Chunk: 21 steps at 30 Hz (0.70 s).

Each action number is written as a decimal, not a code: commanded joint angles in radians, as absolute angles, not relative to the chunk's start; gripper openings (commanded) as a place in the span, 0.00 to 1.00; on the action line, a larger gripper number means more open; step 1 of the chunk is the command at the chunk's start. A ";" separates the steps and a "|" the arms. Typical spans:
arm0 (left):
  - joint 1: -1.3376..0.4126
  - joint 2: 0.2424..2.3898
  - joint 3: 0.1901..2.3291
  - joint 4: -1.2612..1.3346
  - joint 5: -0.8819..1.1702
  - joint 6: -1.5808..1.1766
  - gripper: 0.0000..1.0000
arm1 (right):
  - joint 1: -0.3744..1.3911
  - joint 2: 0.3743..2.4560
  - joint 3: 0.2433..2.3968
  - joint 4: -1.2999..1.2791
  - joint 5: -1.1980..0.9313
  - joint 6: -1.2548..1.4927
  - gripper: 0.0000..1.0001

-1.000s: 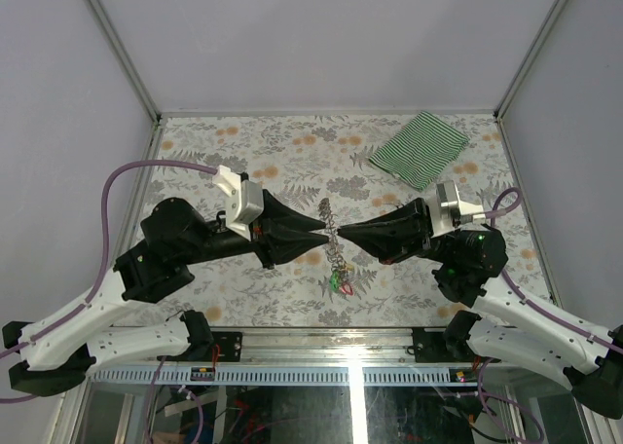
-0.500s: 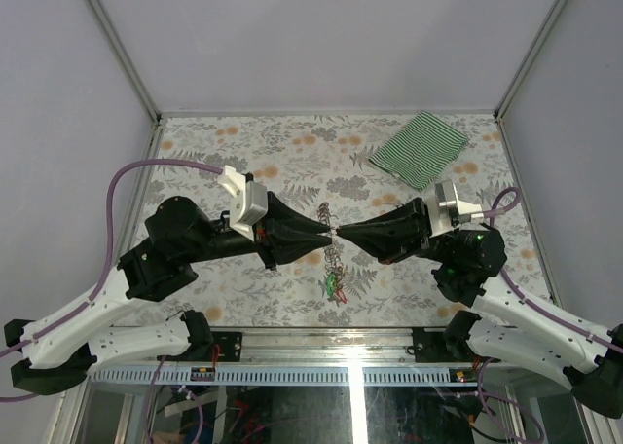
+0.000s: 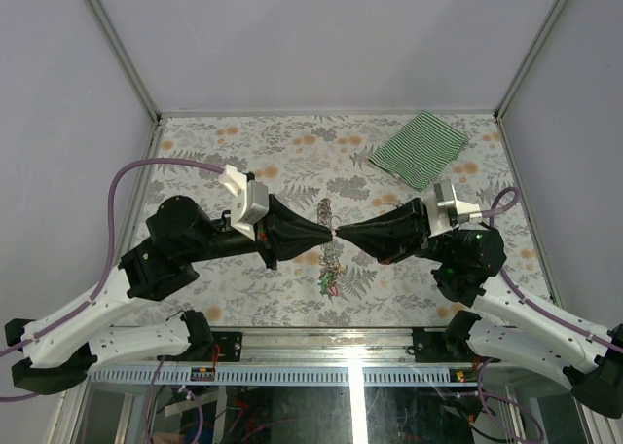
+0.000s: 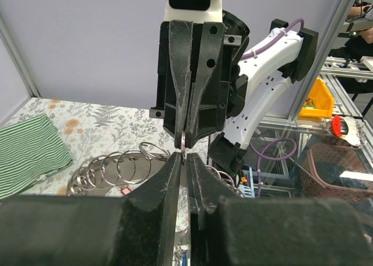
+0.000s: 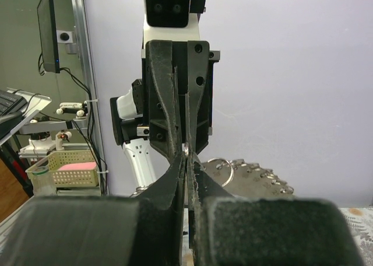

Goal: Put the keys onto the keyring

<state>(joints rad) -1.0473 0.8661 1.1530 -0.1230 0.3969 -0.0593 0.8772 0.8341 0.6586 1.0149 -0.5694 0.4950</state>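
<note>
Looking down, I see the black left gripper [image 3: 329, 232] and black right gripper [image 3: 341, 233] meeting tip to tip over the floral table [image 3: 243, 142], both equally near the work. Below them lies the grey coiled-link metal keyring [image 4: 116, 168], its long axis running far to near, with the tiny coloured-tag keys [image 3: 328, 284] at its near end. The right jaws are closed on a small upright steel loop [image 4: 182, 144]. The left jaws flank it at a thin slit, and I cannot tell whether they pinch it.

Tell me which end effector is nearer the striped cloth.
Right. The right end effector sits left of the cloth, toward the bases; the left end effector is farther left.
</note>
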 commanded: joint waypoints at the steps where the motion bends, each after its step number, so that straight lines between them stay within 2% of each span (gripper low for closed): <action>1: -1.051 0.874 1.177 -0.052 0.412 -0.071 0.08 | 0.882 0.833 0.686 1.046 -0.579 0.470 0.00; 6: -1.051 0.876 1.178 -0.055 0.411 -0.074 0.00 | 0.882 0.831 0.684 1.033 -0.583 0.466 0.00; 13: -1.051 0.882 1.200 -0.106 0.408 -0.063 0.00 | 0.881 0.804 0.691 0.969 -0.579 0.423 0.00; 14: -1.051 0.884 1.208 -0.124 0.406 -0.057 0.00 | 0.882 0.793 0.697 0.935 -0.576 0.400 0.02; 18: -1.051 0.904 1.276 -0.266 0.375 -0.031 0.00 | 0.881 0.738 0.742 0.729 -0.564 0.257 0.24; 21: -1.051 0.944 1.341 -0.399 0.359 -0.005 0.00 | 0.882 0.705 0.787 0.549 -0.549 0.154 0.30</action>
